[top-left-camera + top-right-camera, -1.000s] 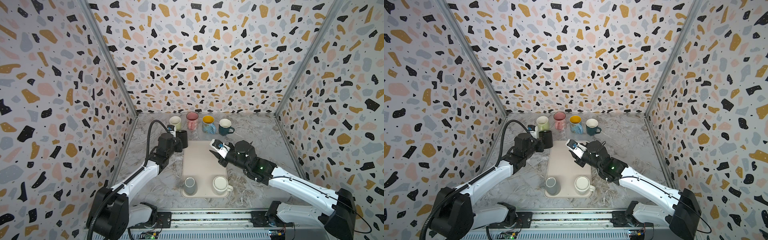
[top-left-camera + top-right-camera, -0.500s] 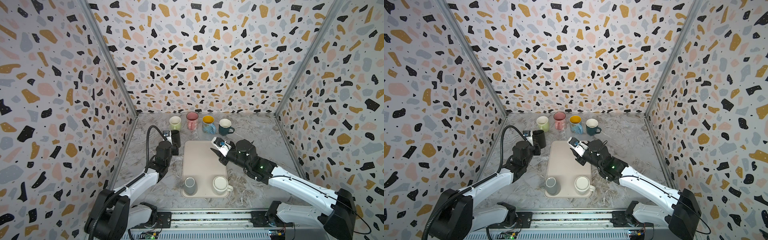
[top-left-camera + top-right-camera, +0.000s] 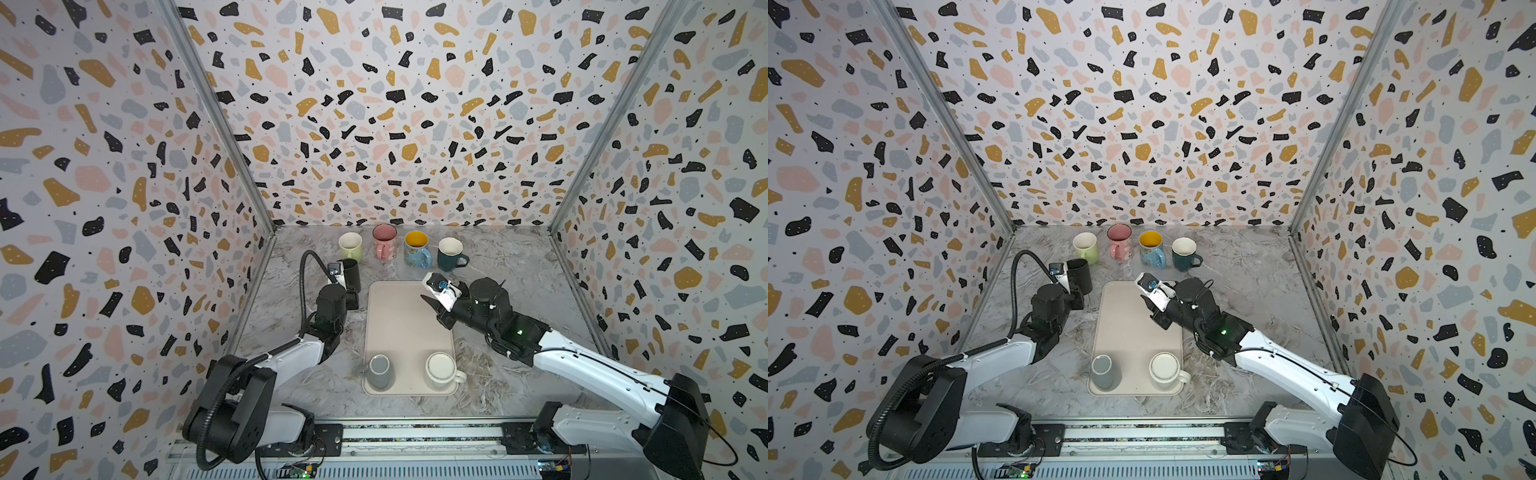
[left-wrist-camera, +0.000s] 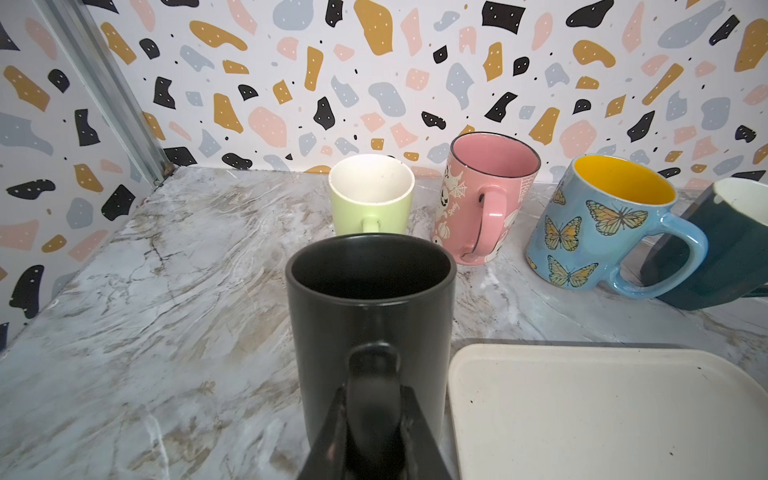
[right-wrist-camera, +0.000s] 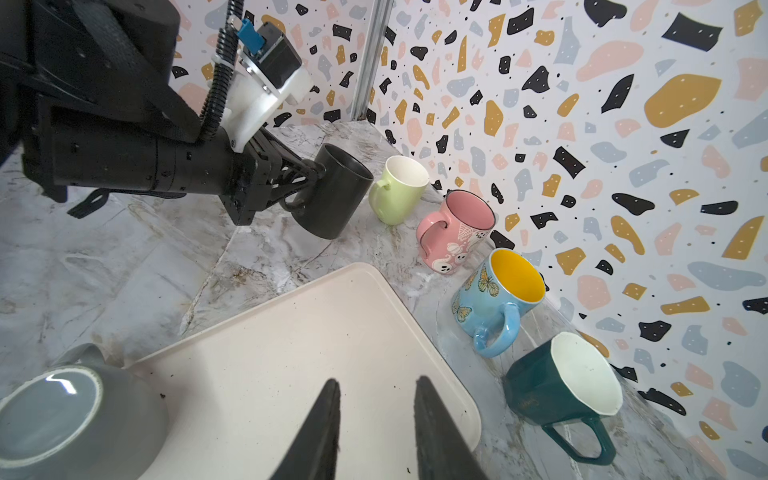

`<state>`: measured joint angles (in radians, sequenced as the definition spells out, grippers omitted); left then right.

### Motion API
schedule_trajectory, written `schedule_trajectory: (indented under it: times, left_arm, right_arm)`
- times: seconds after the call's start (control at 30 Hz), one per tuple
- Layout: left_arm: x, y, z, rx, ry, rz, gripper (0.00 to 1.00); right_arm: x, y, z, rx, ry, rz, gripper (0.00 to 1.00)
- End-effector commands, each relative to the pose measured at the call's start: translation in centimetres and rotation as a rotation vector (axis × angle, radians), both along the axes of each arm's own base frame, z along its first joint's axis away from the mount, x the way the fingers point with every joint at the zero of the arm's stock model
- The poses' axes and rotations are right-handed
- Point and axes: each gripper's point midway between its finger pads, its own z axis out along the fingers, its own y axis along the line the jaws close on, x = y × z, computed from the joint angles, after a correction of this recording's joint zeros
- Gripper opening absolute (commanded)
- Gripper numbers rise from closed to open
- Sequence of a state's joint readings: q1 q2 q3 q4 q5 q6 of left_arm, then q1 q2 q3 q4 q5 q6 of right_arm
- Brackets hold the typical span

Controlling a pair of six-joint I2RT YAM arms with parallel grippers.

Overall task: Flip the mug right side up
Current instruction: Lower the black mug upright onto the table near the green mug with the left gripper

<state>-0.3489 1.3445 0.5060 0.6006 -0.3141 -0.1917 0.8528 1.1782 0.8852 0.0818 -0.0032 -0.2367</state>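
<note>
Black mug (image 4: 370, 299) is pinched by its handle between the fingers (image 4: 328, 436) of my left gripper (image 4: 374, 399). It stands mouth-up just beside the tray's (image 3: 407, 332) far left corner. My right gripper (image 5: 376, 386) hangs over the tray's far end, jaws parted around nothing. Beyond the tray stand a green mug (image 4: 370, 195), pink mug (image 4: 486, 195), butterfly mug (image 4: 598, 224) and teal mug (image 4: 727, 249), all upright. At the tray's near end I see a grey mug (image 3: 380, 370) and a white mug (image 3: 440, 368), bottoms-up.

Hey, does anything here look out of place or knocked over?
Yes: on the tray, the gray mug and the white mug stand upside down, bases up, while the black mug, held by its handle in the left end effector, is upright. Nothing looks spilled or broken.
</note>
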Motion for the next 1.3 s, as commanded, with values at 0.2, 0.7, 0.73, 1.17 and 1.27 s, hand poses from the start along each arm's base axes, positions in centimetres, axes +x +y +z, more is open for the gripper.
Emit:
schedule_trajectory:
  times: [0.2, 0.7, 0.73, 1.17, 1.27]
  left_arm:
    - [1.9, 0.1, 4.0, -0.035, -0.170, 0.041, 0.00]
    - [2.7, 0.1, 2.3, -0.038, -0.142, 0.059, 0.00]
    - [2.6, 0.0, 2.3, -0.040, -0.143, 0.056, 0.00]
    - [1.7, 0.2, 0.7, -0.066, -0.119, 0.056, 0.00]
    - [1.5, 0.3, 0.3, -0.062, -0.105, 0.057, 0.00]
  right_arm:
    - [0.3, 0.1, 0.3, 0.020, 0.007, -0.002, 0.32]
    - [0.5, 0.2, -0.1, 0.016, 0.016, -0.006, 0.33]
    - [0.5, 0.2, -0.1, 0.016, 0.016, -0.005, 0.32]
    - [0.6, 0.4, 0.0, 0.016, 0.016, -0.002, 0.33]
    - [0.6, 0.5, 0.0, 0.018, 0.017, 0.001, 0.32]
